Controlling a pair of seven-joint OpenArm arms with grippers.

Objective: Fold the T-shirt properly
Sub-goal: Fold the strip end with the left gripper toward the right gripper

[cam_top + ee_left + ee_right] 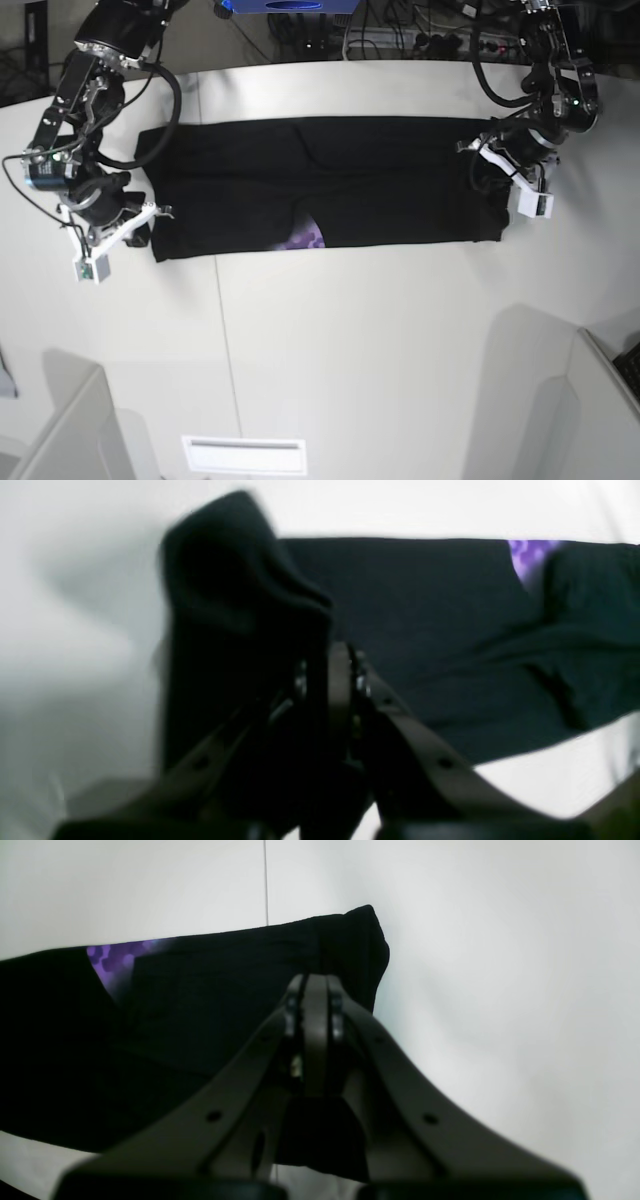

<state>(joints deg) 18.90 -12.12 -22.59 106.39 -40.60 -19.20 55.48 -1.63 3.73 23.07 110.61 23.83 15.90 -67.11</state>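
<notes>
The black T-shirt (pixel 380 180) lies stretched in a long band across the far half of the white table (pixel 350 340). A patch of its purple print (pixel 306 238) shows at the front edge. My left gripper (pixel 487 170) is at the shirt's right end in the base view, shut on a raised fold of cloth (pixel 235 580); its tips (pixel 340 680) pinch the fabric. My right gripper (pixel 150 222) is above the shirt's left end, shut (pixel 315 1005) and empty. The purple print (pixel 112 962) also shows in the right wrist view.
Cables and a blue device (pixel 290 6) sit behind the table's far edge. A thin seam (pixel 227 340) runs down the tabletop. A white slotted label (pixel 243 455) lies at the front edge. Grey panels (pixel 560 400) stand at the lower corners.
</notes>
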